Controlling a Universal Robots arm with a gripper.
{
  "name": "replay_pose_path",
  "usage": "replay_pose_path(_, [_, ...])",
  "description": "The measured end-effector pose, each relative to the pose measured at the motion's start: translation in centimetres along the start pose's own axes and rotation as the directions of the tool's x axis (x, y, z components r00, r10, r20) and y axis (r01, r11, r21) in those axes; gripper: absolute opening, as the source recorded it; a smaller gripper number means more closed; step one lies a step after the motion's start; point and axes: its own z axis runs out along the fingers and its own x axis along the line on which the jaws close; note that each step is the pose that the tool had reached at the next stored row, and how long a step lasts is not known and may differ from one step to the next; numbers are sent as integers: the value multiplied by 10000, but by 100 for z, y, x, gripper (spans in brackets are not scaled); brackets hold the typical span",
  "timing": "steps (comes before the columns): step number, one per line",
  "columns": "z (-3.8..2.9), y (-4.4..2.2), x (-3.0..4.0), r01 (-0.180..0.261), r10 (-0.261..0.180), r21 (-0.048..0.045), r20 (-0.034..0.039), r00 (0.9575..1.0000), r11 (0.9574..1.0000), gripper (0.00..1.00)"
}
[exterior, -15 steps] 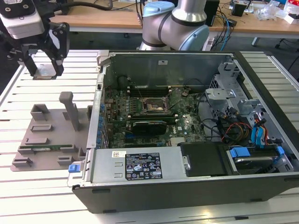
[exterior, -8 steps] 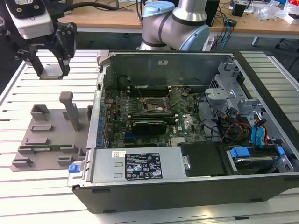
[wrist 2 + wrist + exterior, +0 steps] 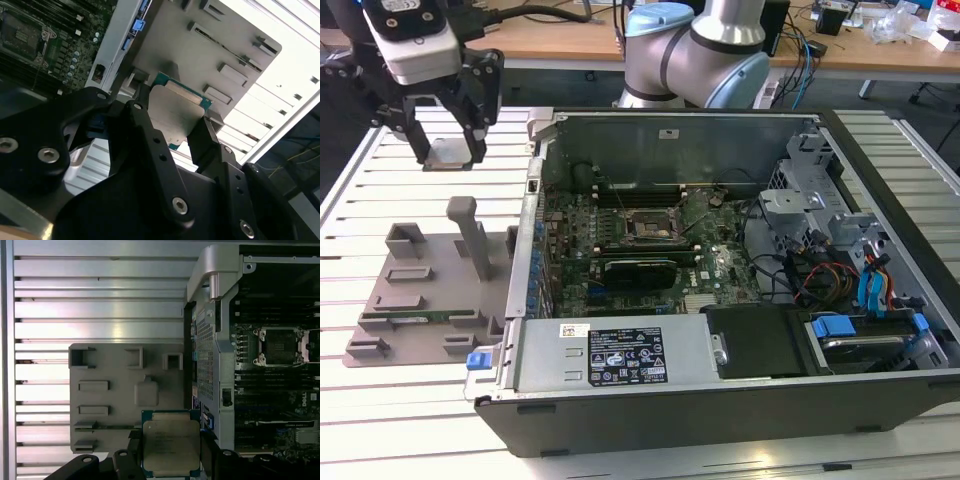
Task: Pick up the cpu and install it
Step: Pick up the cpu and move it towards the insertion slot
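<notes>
The cpu (image 3: 448,153) is a flat silver-grey square with a thin rim. It hangs in the air at the exterior view's upper left, beyond the grey plastic tray (image 3: 430,290). My gripper (image 3: 447,148) is shut on the cpu, one black finger on each of two opposite edges. In the first wrist view, the cpu (image 3: 171,442) sits between the fingers (image 3: 210,456) over the tray's edge (image 3: 120,385). In the second wrist view, the gripper (image 3: 175,131) holds the cpu (image 3: 175,110) above the tray (image 3: 210,50). The black motherboard socket (image 3: 645,228) (image 3: 280,346) lies open inside the case, to the exterior view's right of the gripper.
The open computer case (image 3: 720,300) fills the middle and right of the slatted metal table (image 3: 360,190). Its left wall (image 3: 535,190) stands between tray and motherboard. A graphics card (image 3: 640,270), drive cage (image 3: 800,170) and cables crowd the case. The arm's base (image 3: 695,50) stands behind.
</notes>
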Motion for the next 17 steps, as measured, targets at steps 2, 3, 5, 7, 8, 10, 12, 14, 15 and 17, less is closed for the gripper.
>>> replay_pose_path(2, [2, 0, -25, 0, 0, 0, 0, 10000, 10000, 55])
replay_pose_path(3, [3, 0, -36, 0, 0, 0, 0, 10000, 10000, 55])
replay_pose_path(5, [5, 0, -67, 1, -1, 1, 0, 10000, 10000, 55])
replay_pose_path(7, [6, 0, -90, 0, 0, 0, 0, 10000, 10000, 55])
replay_pose_path(8, [7, 1, -100, 0, 0, 0, 0, 10000, 10000, 55])
replay_pose_path(10, [10, 1, -141, 0, 0, 0, 0, 10000, 10000, 55])
replay_pose_path(12, [11, 1, -156, 0, 0, 0, 0, 10000, 10000, 55])
replay_pose_path(14, [14, 1, -185, 1, -1, 1, -1, 10000, 10000, 55])
replay_pose_path(15, [15, 1, -199, 0, 0, 1, 0, 10000, 10000, 55])
replay_pose_path(17, [17, 1, -211, 0, 0, 0, 0, 10000, 10000, 55])
